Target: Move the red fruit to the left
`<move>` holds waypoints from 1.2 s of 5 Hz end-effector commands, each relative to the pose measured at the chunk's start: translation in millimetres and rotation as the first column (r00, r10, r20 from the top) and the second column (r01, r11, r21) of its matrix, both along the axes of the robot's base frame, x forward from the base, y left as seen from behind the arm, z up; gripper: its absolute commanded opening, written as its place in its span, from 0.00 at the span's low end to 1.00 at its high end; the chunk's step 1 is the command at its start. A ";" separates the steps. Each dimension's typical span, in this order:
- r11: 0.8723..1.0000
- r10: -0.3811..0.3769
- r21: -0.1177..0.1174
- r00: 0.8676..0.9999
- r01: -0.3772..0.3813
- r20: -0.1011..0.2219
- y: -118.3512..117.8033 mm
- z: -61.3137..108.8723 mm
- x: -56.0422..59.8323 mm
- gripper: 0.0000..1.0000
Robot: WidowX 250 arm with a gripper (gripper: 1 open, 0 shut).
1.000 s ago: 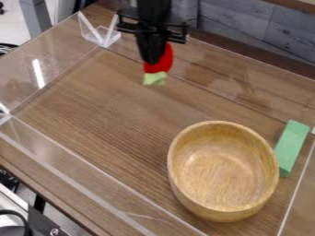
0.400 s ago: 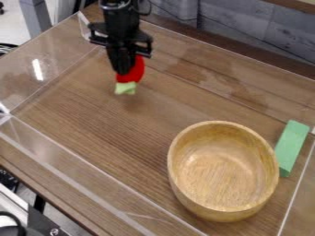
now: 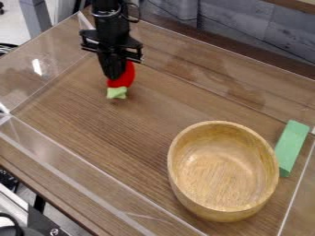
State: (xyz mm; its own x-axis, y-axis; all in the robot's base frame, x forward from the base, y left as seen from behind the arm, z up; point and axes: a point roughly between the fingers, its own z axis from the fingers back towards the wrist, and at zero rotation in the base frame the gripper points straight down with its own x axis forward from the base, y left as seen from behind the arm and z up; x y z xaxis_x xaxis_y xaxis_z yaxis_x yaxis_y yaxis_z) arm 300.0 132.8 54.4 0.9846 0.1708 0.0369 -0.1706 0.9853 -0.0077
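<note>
Wood-grain bench [image 3: 110,147] with clear acrylic walls around it fills the view. Wooden bowl [image 3: 224,171], round, light, sits well apart from the jaws, toward the lower right of the picture. Flat green block [image 3: 292,147] lies just past the bowl's right rim, farther still from the jaws. Black gripper [image 3: 117,76] points straight down at upper left, jaws pinching the red fruit [image 3: 118,78] between them. Fruit is small, glossy red, strawberry-like, with a pale green leafy cap hanging at the bottom, directly below the jaws. Only the lower red part and the cap show; the top is hidden by the jaws. Cap is at or just above the bench surface; cannot tell if it touches. Fruit is far smaller than the bowl.
</note>
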 end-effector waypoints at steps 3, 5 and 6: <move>0.995 0.104 0.002 0.994 -0.104 0.037 6.8 -16.0 14.6 0.00; 0.991 0.133 -0.013 0.991 -0.133 0.023 7.5 -23.9 14.5 0.00; 0.995 0.099 -0.018 0.995 -0.099 0.015 12.1 -26.0 10.9 0.00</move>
State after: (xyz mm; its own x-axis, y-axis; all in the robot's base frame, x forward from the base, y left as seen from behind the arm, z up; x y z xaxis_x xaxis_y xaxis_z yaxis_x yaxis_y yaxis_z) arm 312.0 139.3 31.8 0.9616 0.2703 0.0481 -0.2690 0.9626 -0.0331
